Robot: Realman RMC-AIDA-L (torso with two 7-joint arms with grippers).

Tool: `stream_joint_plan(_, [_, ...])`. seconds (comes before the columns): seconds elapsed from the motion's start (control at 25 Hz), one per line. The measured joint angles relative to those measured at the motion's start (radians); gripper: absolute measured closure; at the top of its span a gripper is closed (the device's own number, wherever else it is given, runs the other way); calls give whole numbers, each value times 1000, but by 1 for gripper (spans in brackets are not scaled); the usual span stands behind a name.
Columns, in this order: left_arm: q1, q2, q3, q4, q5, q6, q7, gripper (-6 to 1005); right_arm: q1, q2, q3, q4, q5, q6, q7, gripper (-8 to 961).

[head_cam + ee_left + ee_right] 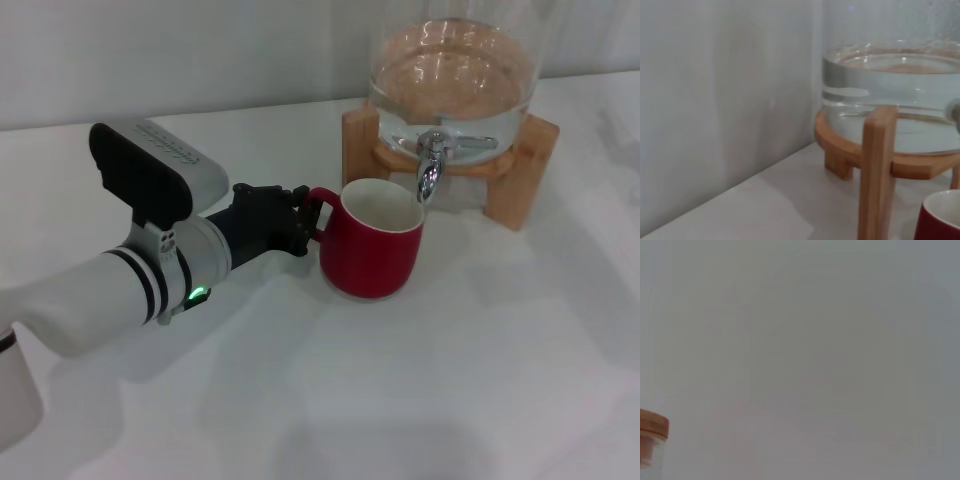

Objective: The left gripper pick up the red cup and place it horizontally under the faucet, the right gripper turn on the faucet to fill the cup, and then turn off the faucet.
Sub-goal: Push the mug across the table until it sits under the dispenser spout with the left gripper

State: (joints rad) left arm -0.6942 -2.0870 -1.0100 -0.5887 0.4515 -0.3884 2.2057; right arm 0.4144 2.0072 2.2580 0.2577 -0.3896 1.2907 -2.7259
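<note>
The red cup (373,243) stands upright on the white table, its rim right under the spout of the chrome faucet (431,168). The faucet is fitted to a clear glass jar (452,75) holding water, on a wooden stand (526,168). My left gripper (303,228) reaches in from the left and is closed around the cup's red loop handle (319,210). In the left wrist view the cup's rim (941,219) shows at the lower corner, below the jar (895,95). The right gripper is out of view.
The wooden stand's legs (874,175) rise beside the cup. A grey wall (180,50) runs behind the table. The right wrist view shows only blank wall and a jar's wooden lid (652,426) at one edge.
</note>
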Motion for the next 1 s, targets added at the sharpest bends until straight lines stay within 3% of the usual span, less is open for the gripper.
stream_joint_plan(0.56, [7, -3, 12, -23, 26, 2, 8, 839, 3, 2, -14, -1, 0, 5, 0, 332])
stream_joint_plan(1.0, [91, -11, -43, -104, 0, -7, 138, 838, 3, 2, -24, -6, 0, 16, 4, 332])
